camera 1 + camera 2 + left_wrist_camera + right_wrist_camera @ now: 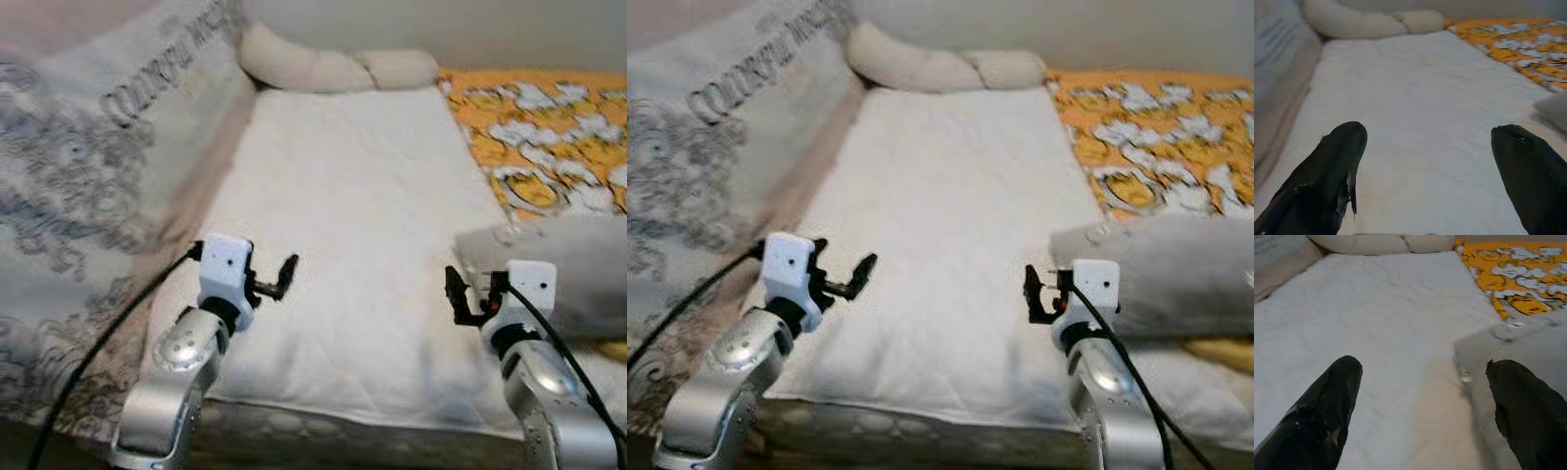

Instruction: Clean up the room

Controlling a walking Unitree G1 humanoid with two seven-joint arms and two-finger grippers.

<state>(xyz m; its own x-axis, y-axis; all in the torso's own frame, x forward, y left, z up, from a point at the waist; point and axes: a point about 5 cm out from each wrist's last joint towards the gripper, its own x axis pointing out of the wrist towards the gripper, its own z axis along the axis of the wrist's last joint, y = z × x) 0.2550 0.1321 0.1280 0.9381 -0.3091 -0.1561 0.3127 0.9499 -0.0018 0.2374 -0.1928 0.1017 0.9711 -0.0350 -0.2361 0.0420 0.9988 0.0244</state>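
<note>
A white sheet [353, 215] covers the bed in front of me. A grey cushion-like cloth [573, 264] with small snaps lies on the bed's right side. My right gripper [460, 294] hovers open just left of the cloth's near corner; in the right wrist view the grey cloth [1518, 347] lies ahead of one finger [1528, 416]. My left gripper [282, 279] is open too, high over the sheet near the bed's front left. In the left wrist view its black fingers [1327, 181] stand wide apart with only bare sheet [1425, 98] between them.
A grey patterned blanket [88, 196] is heaped along the bed's left side. A beige braided bolster [333, 67] lies at the head. An orange and white patterned cover [549, 137] spreads at the far right. The mattress front edge [343, 426] is just below my arms.
</note>
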